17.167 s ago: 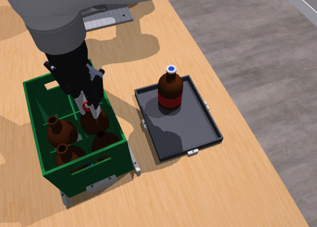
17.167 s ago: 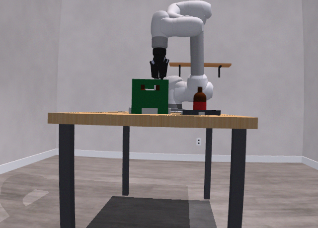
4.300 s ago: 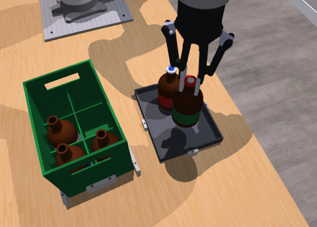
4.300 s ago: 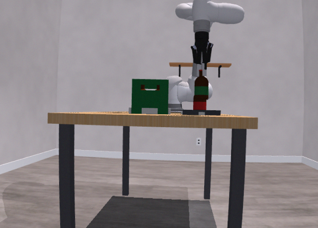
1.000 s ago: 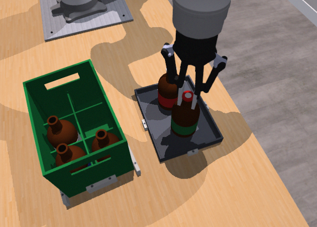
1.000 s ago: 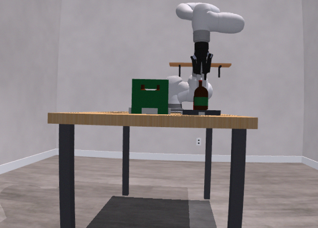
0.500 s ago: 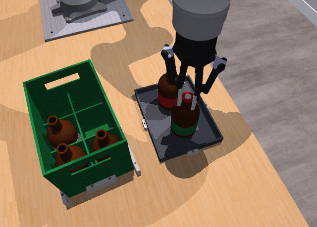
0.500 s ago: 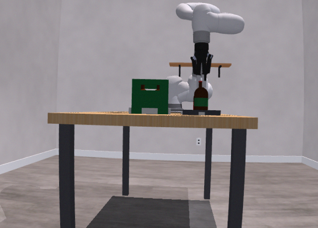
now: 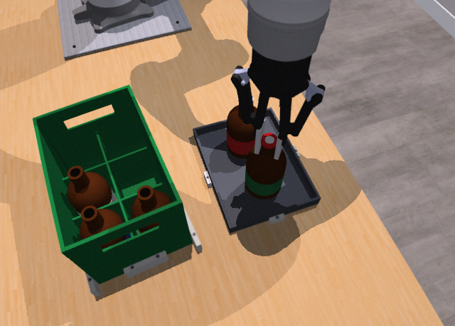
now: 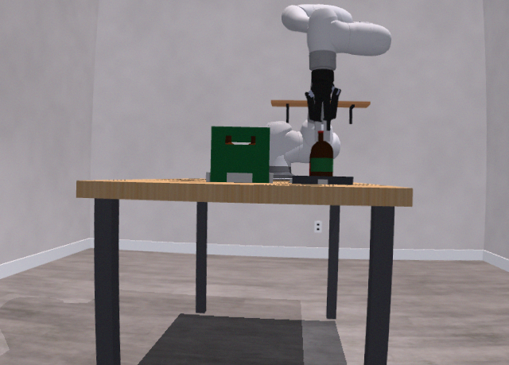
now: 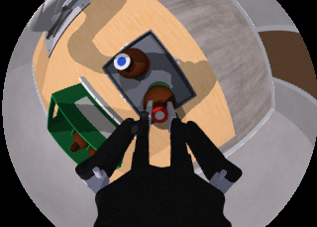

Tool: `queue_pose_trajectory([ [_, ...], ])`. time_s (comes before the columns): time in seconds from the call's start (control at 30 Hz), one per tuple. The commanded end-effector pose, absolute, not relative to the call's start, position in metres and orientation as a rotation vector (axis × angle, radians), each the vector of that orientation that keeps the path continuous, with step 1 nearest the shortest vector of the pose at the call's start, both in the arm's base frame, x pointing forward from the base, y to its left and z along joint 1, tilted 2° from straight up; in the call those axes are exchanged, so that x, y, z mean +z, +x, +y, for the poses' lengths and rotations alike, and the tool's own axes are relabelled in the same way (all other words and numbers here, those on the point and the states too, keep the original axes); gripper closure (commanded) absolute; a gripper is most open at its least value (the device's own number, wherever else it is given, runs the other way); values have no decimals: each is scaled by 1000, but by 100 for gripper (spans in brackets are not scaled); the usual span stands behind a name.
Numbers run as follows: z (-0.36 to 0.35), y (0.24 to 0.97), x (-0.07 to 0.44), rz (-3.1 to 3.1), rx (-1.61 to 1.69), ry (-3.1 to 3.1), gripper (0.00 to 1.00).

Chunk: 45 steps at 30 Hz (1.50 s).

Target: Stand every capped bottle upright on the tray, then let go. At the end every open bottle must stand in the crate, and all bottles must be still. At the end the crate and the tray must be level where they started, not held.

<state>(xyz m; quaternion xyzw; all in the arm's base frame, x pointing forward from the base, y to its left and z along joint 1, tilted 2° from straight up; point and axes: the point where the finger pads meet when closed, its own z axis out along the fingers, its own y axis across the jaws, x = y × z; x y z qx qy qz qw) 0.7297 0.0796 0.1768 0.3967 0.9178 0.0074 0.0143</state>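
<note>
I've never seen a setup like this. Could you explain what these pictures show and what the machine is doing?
It's a single robot arm bolted to a wooden table, with a two-fingered end effector. The top view looks down at the table, the exterior view faces it from the side, and the wrist view looks past the fingers.

On the table, a green crate shows three open brown bottles. Beside it, a dark gray tray carries two capped ones: a red-labeled bottle and a green-labeled bottle. The end effector is closed on the green-labeled bottle's neck, holding it upright.
</note>
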Motion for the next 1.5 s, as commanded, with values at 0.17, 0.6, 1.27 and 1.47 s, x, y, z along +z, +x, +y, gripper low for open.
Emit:
queue_pose_trajectory([
  [0.17, 79, 729, 171, 2857, 18, 1237, 100],
  [0.6, 79, 730, 169, 2857, 20, 1236, 100],
  [1.27, 79, 730, 166, 2857, 19, 1237, 100],
  [1.47, 79, 730, 163, 2856, 15, 1239, 100],
])
